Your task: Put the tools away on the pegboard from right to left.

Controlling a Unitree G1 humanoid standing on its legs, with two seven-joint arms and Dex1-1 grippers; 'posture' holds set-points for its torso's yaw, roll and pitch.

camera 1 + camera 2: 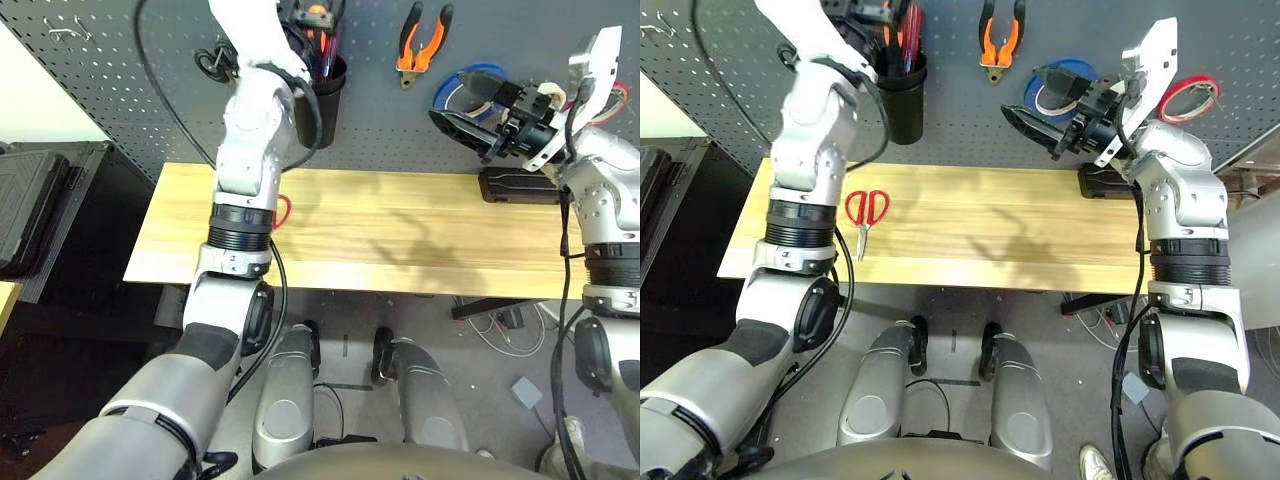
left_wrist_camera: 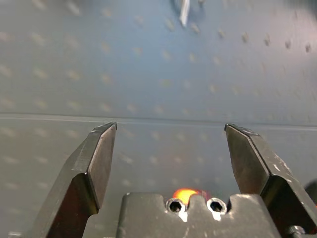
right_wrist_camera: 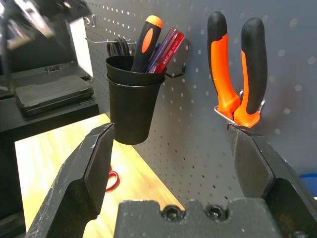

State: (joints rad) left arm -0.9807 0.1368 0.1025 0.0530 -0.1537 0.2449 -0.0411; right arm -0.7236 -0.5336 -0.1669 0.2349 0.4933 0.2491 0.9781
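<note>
The red-handled scissors (image 1: 867,210) lie flat on the left of the wooden table (image 1: 1020,230). On the pegboard (image 1: 960,100), the orange-and-black pliers (image 1: 1001,35) hang from a hook. The screwdriver (image 3: 148,39) stands in the black cup (image 1: 902,85) beside red pens. A white tape roll (image 1: 1048,100) hangs with a blue one, partly behind my right gripper. My left gripper (image 2: 171,130) is open and empty just above the cup, facing the board, with the screwdriver's orange tip (image 2: 184,194) under it. My right gripper (image 3: 171,126) is open and empty, held in the air near the tape rolls.
A red tape roll (image 1: 1188,98) hangs at the far right of the board. A black box (image 1: 515,187) sits at the table's back right. Black-handled scissors (image 3: 119,47) hang on a hook left of the cup. A dark case (image 1: 30,205) stands left of the table.
</note>
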